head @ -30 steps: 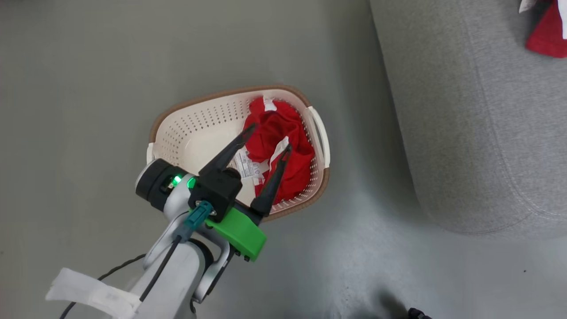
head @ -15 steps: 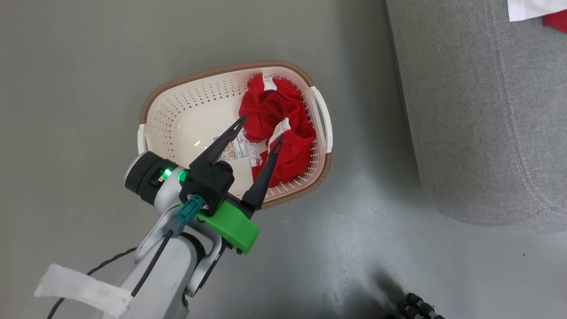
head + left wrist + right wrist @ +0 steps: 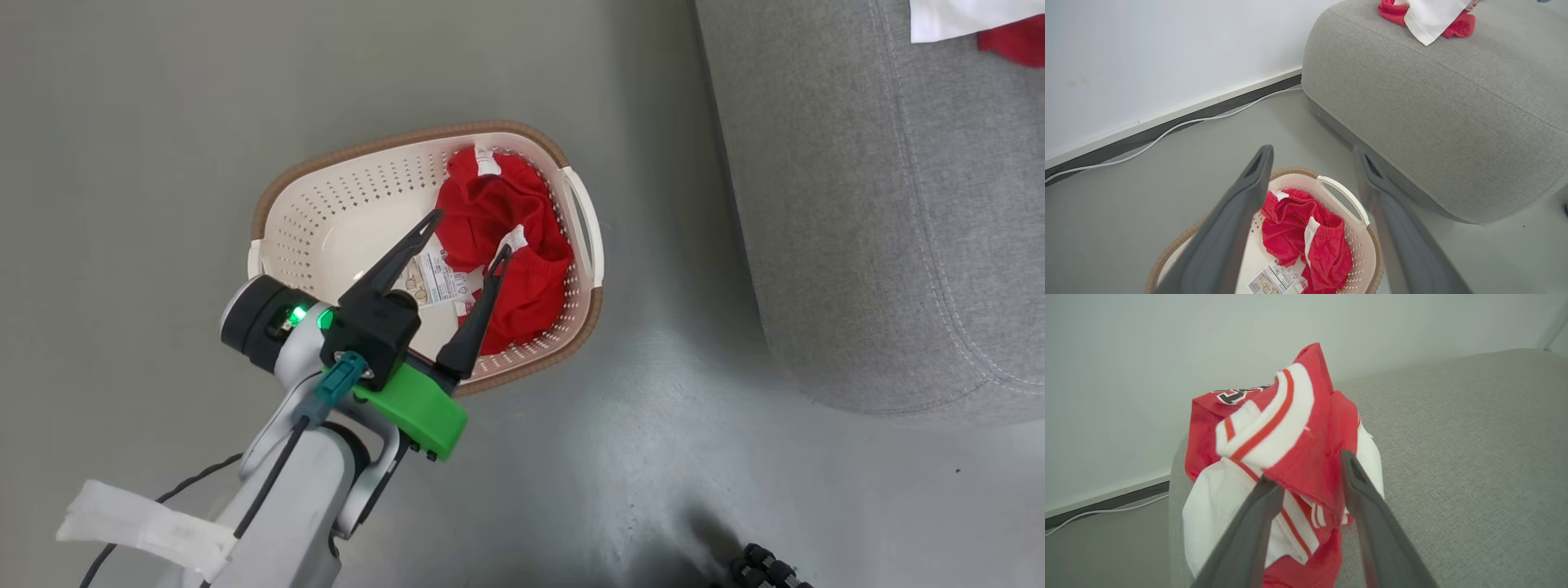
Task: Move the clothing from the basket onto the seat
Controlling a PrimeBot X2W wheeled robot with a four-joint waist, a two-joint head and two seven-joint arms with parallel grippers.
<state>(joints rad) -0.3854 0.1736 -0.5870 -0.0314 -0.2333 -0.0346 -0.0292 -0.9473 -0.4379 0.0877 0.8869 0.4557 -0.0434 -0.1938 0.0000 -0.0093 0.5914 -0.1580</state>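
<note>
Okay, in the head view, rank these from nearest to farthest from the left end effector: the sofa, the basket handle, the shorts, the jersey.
From the left end effector:
1. Shorts, in the basket, under its fingertips.
2. Handle, on the basket's right side.
3. Sofa, further right across the floor.
4. Jersey, on the sofa, at the top right corner.

Basket (image 3: 343,214) mouth open upward, left half of its bottom bare | shorts (image 3: 510,237) heaped against right end, by handle (image 3: 583,219) | floor (image 3: 661,359) strip between basket and sofa (image 3: 857,212) bare | sofa's rounded flank walls right side | sofa top open beside jersey (image 3: 1290,428) heap
</note>
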